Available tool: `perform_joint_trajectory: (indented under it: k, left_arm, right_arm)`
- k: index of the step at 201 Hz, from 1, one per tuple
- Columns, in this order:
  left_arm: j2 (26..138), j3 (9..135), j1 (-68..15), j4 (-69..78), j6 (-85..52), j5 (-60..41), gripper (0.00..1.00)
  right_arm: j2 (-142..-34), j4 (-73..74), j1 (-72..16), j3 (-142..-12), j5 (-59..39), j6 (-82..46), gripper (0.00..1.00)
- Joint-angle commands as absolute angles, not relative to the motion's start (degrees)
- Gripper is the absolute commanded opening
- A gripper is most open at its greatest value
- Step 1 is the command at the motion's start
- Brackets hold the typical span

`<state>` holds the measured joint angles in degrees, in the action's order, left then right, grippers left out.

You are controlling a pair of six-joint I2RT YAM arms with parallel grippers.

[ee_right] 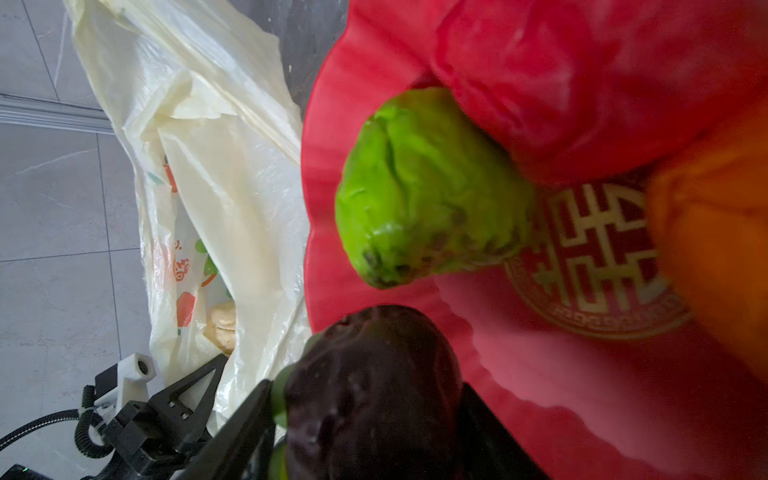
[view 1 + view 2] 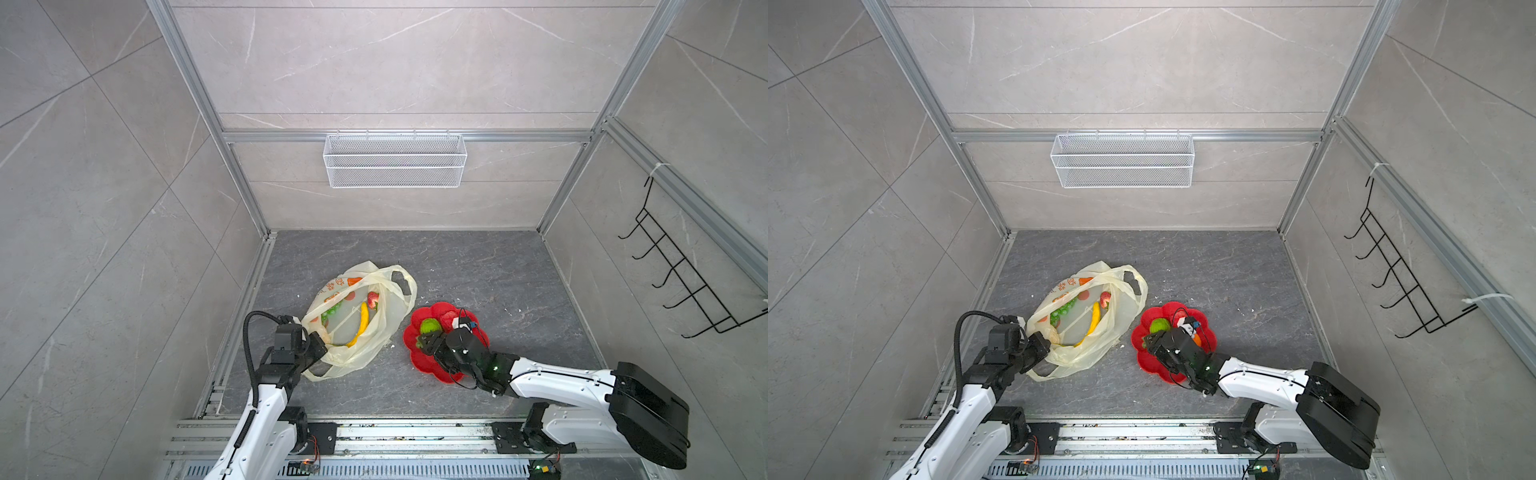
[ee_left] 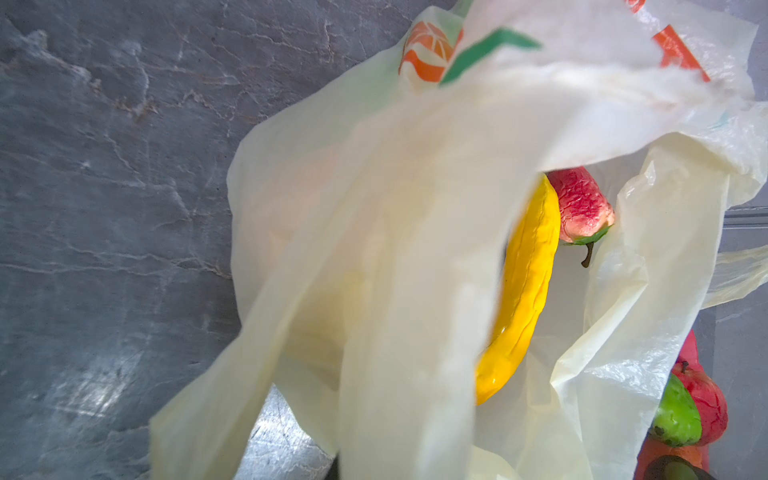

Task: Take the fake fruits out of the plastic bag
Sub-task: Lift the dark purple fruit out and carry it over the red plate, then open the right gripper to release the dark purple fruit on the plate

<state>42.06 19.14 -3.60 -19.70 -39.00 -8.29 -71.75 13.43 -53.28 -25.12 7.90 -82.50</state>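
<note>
Left arm reaches low and forward, left jaws pinched fully shut on the near edge of the plastic bag, banana and strawberry inside just beyond them. Right arm is stretched out pretty flat, right jaws roughly half open and gripping a dark brown bumpy ball over the red plate, green fruit just ahead.

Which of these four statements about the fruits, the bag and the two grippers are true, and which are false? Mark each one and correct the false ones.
1. A green bumpy fruit rests on the red plate. True.
2. The banana lies on that plate. False: it is inside the plastic bag.
3. The left gripper hangs open, touching nothing. False: it is shut on the bag's edge.
4. The right gripper holds a dark brown fruit. True.
</note>
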Motion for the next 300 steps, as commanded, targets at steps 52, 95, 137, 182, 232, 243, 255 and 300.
perform_joint_trajectory:
  k: [52, 95, 137, 182, 232, 243, 255, 300]
  left_arm:
    - [42.4, 19.3, -3.5, -18.8, -37.8, -9.3, 0.03]
    - [42.8, 19.4, -3.5, -18.7, -37.8, -9.3, 0.03]
    - [42.8, 19.4, -3.5, -18.7, -37.8, -9.3, 0.03]
    - [42.6, 19.4, -3.5, -18.8, -37.8, -9.2, 0.03]
    - [42.3, 19.3, -3.5, -19.0, -37.7, -9.1, 0.03]
    - [42.3, 19.3, -3.5, -18.9, -37.8, -9.1, 0.03]
    - [42.2, 19.3, -3.5, -18.9, -37.9, -9.0, 0.03]
    - [42.1, 19.3, -3.6, -19.0, -37.8, -8.9, 0.03]
  right_arm:
    - [-77.8, 27.7, -52.0, -22.2, 5.8, -88.6, 0.54]
    - [-80.4, 30.2, -51.6, -22.0, 4.7, -90.8, 0.55]
    - [-81.1, 29.4, -51.3, -22.2, 4.1, -91.7, 0.63]
    - [-81.7, 29.4, -51.0, -21.2, 3.5, -93.3, 0.71]
    - [-80.0, 25.2, -51.0, -21.1, 3.8, -93.3, 0.8]
    - [-78.8, 23.0, -51.0, -21.0, 4.7, -93.1, 0.83]
    - [-77.8, 21.5, -51.0, -21.0, 5.2, -93.0, 0.84]
    - [-73.4, 13.9, -51.1, -21.9, 7.5, -91.2, 0.86]
